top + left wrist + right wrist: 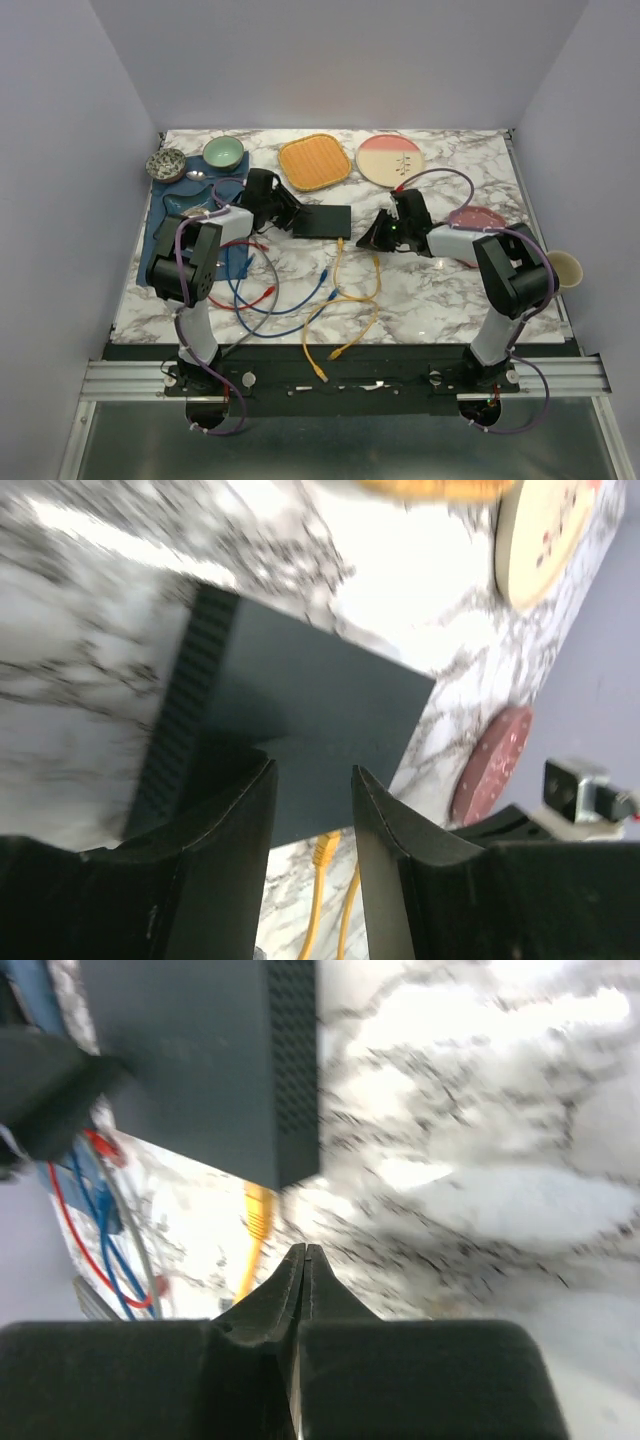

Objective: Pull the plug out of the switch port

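The switch [325, 220] is a flat dark box lying mid-table. A yellow plug [341, 243] sits in a port on its near edge, and its yellow cable [345, 300] loops toward me. My left gripper [292, 218] is at the switch's left end. In the left wrist view its jaws [312, 770] stand apart over the switch [310, 690], with the plug [326, 850] showing below between them. Whether the fingertips touch the top I cannot tell. My right gripper [372, 240] is shut on nothing. In its wrist view the tips [305, 1250] meet just right of the plug [258, 1210], below the switch [190, 1060].
Blue [300, 300] and red [255, 297] cables lie left of the yellow one. An orange square plate [315, 161], a pink-and-cream plate [390, 159] and two bowls [223, 152] stand at the back. A blue mat [175, 230] is at the left, a red disc [478, 218] and a cup [563, 268] at the right.
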